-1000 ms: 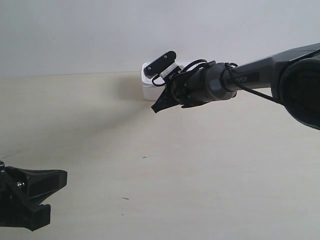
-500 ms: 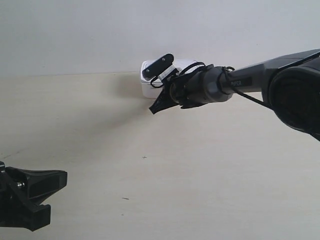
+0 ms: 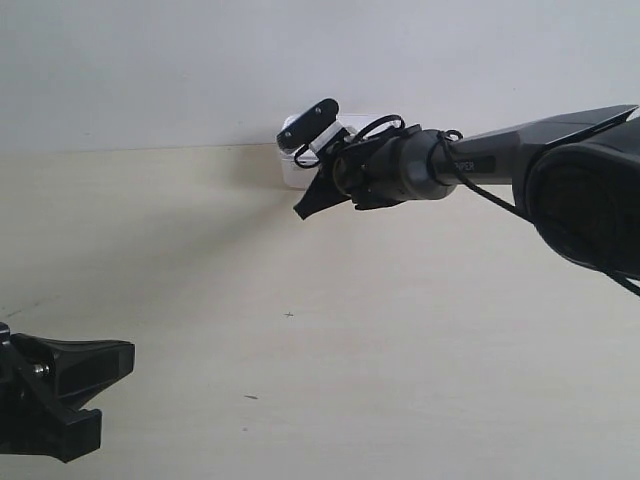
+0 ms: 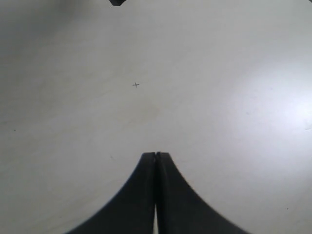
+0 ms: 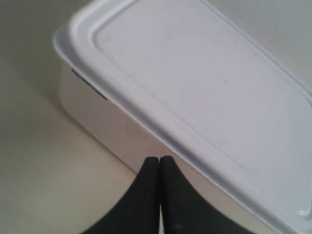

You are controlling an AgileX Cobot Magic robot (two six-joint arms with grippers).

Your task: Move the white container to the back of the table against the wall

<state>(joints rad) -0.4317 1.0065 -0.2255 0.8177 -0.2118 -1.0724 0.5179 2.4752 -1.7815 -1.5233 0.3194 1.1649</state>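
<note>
White container [image 3: 292,172] is the farthest thing on the desk [image 3: 400,350]; everything else lies nearer the exterior camera. Nearest, low in the exterior view's left corner, the left claw [image 4: 156,156] hangs over bare desk. The left wrist view shows its two black fingers pressed together with nothing between them. Ahead of it on the pale wood-grain surface is a tiny cross-shaped mark [image 4: 136,85], and a small dark speck [image 3: 250,397] lies a little nearer.

Farther back, the arm at the exterior view's right reaches across the desk toward the box; the right wrist view shows it to be the right arm. The right claw [image 5: 159,158] also has its fingers together, gripping nothing. Its tips are right at the container's long side wall, just under the lid's rim; whether they actually touch the plastic cannot be told. A black oblong piece [image 3: 310,122] on this arm's wrist covers part of the box in the exterior view.

The container stands upright at the back edge of the desk, where the surface meets the wall [image 3: 150,60], its lid [image 5: 204,97] closed and flat. A short dark mark [image 5: 90,85] shows on its side beneath the rim. Whether the box touches the wall cannot be told.
</note>
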